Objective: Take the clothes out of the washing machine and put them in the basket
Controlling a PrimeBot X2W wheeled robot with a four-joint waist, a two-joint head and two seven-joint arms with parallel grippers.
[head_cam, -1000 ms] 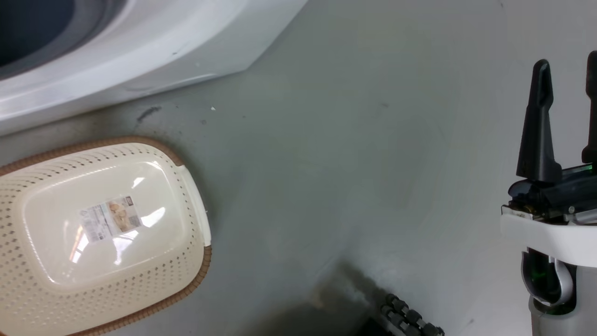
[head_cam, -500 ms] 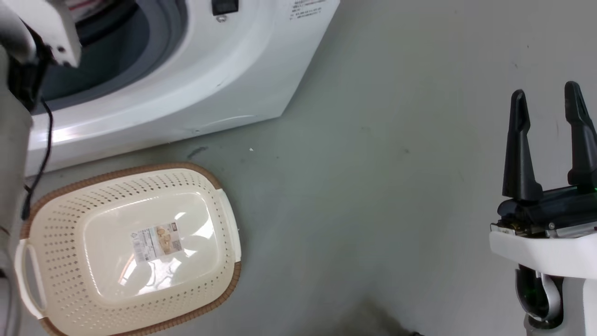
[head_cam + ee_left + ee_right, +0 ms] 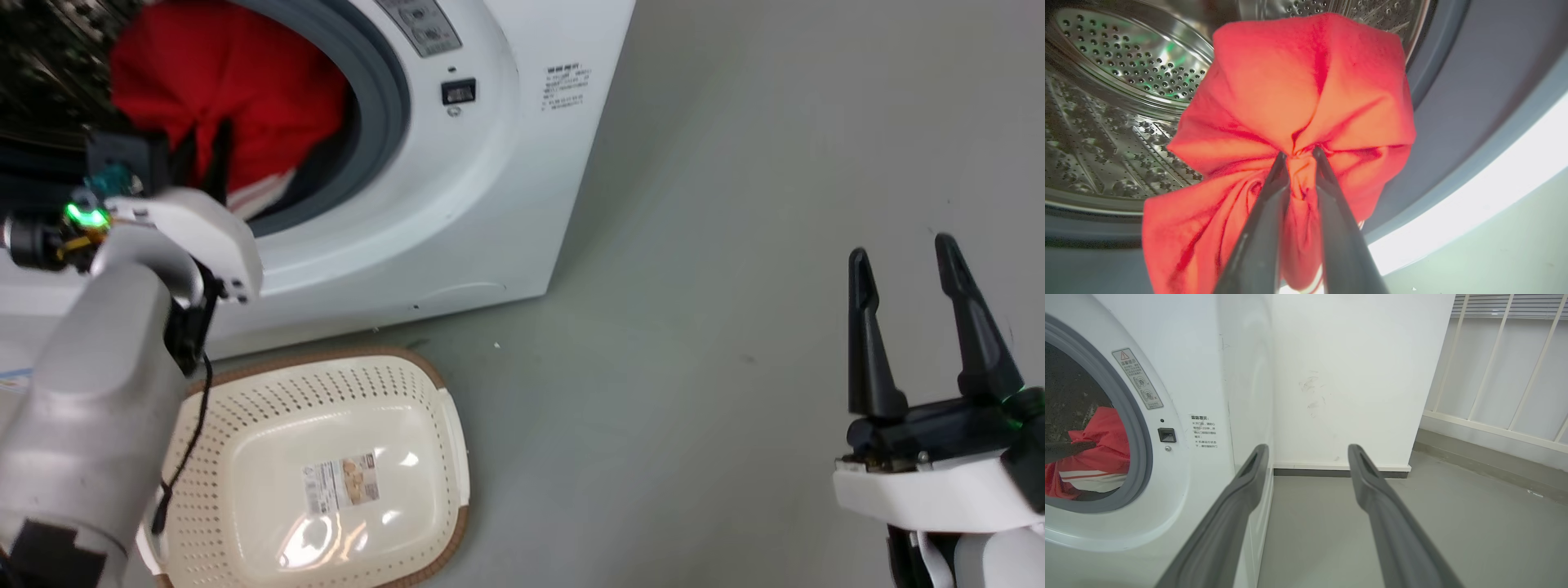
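Note:
The red clothes (image 3: 229, 90) hang in the porthole of the white washing machine (image 3: 482, 204). My left gripper (image 3: 1298, 155) is shut on a bunched fold of the clothes (image 3: 1306, 94), in front of the steel drum (image 3: 1126, 81). A white striped part of the clothes (image 3: 1090, 475) shows at the porthole's lower edge. The cream basket (image 3: 245, 457) sits on the floor just below the porthole, its inside bare but for a label. My right gripper (image 3: 898, 257) stands open over the floor at the right, holding nothing.
Grey floor (image 3: 694, 245) stretches to the right of the machine. A white wall (image 3: 1347, 375) stands behind it, with a white railing (image 3: 1498, 367) further right. My pale left forearm (image 3: 90, 408) overlaps the basket's left side.
The head camera has tilted up, so the porthole and clothes now show. My left arm has come into view, with its gripper at the porthole. The right gripper stays open.

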